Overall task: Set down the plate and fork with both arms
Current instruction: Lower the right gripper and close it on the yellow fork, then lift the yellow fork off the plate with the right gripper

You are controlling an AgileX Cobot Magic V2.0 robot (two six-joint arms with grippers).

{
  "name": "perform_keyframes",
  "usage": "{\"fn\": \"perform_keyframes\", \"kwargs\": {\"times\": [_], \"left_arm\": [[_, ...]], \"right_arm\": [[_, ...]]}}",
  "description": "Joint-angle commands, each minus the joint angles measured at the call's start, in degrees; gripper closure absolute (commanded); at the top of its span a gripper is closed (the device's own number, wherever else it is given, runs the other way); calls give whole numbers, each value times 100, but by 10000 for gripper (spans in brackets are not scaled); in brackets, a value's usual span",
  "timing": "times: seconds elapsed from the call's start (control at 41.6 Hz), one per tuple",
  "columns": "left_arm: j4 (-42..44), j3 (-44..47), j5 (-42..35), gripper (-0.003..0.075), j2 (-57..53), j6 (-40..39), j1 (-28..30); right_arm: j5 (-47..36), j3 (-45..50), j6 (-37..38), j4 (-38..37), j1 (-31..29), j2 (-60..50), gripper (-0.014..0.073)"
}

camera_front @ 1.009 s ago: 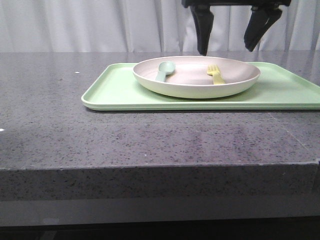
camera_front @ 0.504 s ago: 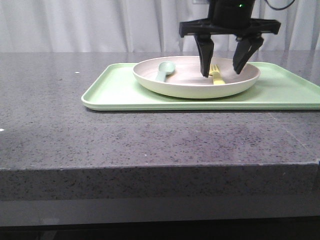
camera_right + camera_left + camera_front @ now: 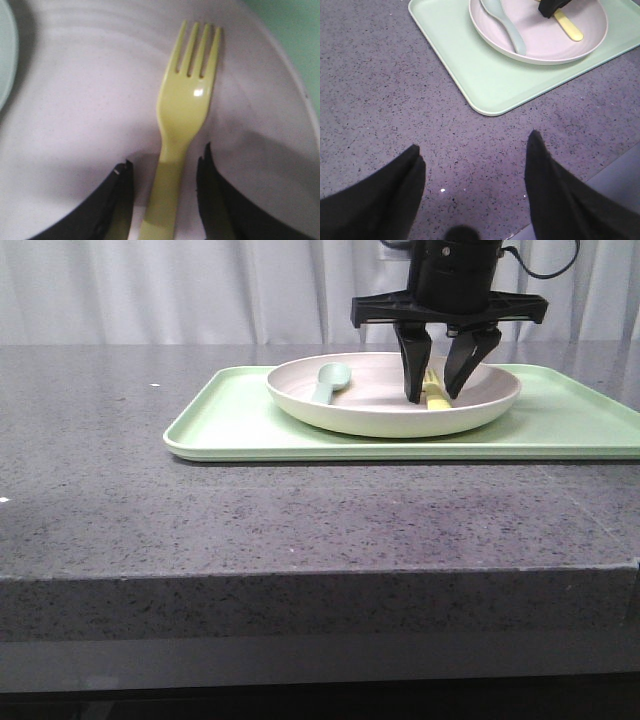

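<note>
The desk [image 3: 300, 520] is a broad slab of dark speckled stone, with a pale curtain hanging behind it. On its far half lies a flat rectangular light-green tray [image 3: 230, 425], long side facing me.

On the tray sits the plate [image 3: 350, 410], a wide, shallow, off-white dish with a raised rim, roughly in the tray's middle. Two utensils lie inside it: a pale blue-green spoon [image 3: 328, 380] on the left part of the dish, and the fork [image 3: 435, 395] on the right part, well apart from the spoon. The fork is small and pale yellow, lying flat on the plate's floor with its tines pointing away from me.

The right pincer [image 3: 432, 398] reaches straight down into the plate. Its two dark fingers straddle the fork's handle, one on each side, with a narrow gap still showing between each finger and the plastic in the right wrist view, so it is partly open and not yet gripping.

The left pincer [image 3: 475, 160] hangs above bare desk, near the tray's front left corner, its fingers spread wide with nothing between them.
</note>
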Motion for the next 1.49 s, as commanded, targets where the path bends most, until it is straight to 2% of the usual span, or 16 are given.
{"fn": "perform_keyframes", "kwargs": {"times": [0.0,0.216,0.312,0.721,1.177,1.465], "left_arm": [[-225,-157,-322,288,-22,-14,7],[-225,-157,-322,288,-22,-14,7],[-225,-157,-322,288,-22,-14,7],[-225,-157,-322,288,-22,-14,7],[-225,-157,-322,288,-22,-14,7],[-225,-157,-322,288,-22,-14,7]], "right_arm": [[132,-134,-6,-52,-22,-242,285],[141,-134,-6,51,-22,-242,435],[132,-134,-6,82,-22,-242,463],[146,-176,-170,143,-22,-325,464],[970,-1347,-552,195,-22,-396,464],[1112,-1436,-994,462,-258,-712,464]]}}
